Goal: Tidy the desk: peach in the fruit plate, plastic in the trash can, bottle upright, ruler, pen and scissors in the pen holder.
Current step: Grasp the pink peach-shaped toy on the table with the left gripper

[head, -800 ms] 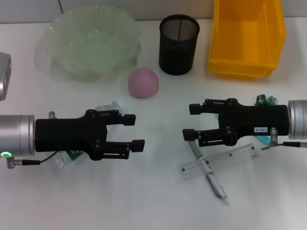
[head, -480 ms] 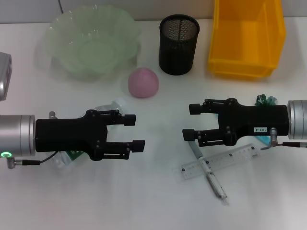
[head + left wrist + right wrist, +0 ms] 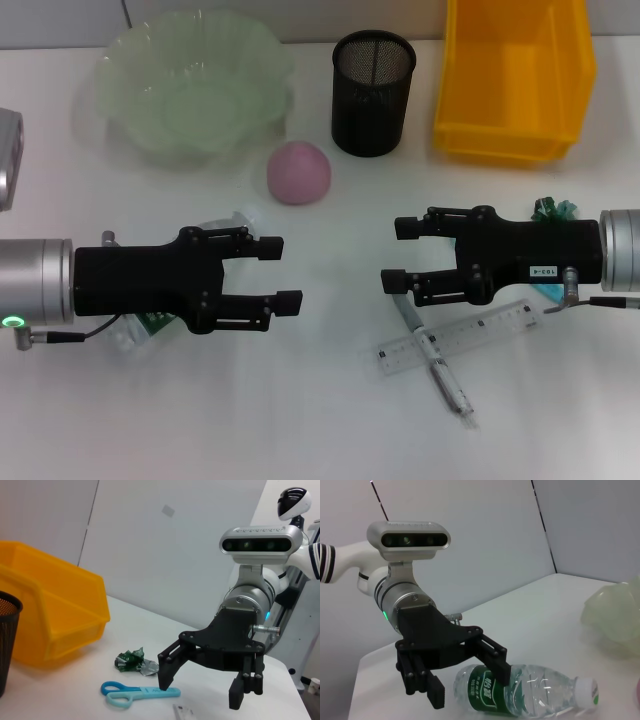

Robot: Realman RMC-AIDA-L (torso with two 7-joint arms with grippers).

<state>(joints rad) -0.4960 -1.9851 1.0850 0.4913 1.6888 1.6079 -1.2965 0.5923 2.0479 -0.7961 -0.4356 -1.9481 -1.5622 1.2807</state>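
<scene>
Both arms reach in level over the white tabletop (image 3: 330, 420), claws pointing toward each other; the left claw (image 3: 277, 274) has its fingers spread apart and holds nothing, hovering above a plastic bottle (image 3: 525, 691) that lies on its side beneath the arm; the right claw (image 3: 399, 255) is likewise spread and empty, poised over one end of a pen (image 3: 432, 359) that lies crossed with a clear ruler (image 3: 470, 334). Blue scissors (image 3: 135, 694) lie flat just beside the right arm, with a crumpled green plastic wrapper (image 3: 131, 660) near them. The pink peach (image 3: 298, 172) sits on the tabletop between the pale green fruit plate (image 3: 188, 85) and the black mesh pen holder (image 3: 372, 92), touching neither; the yellow bin (image 3: 513, 78) stands to the right of the holder.
</scene>
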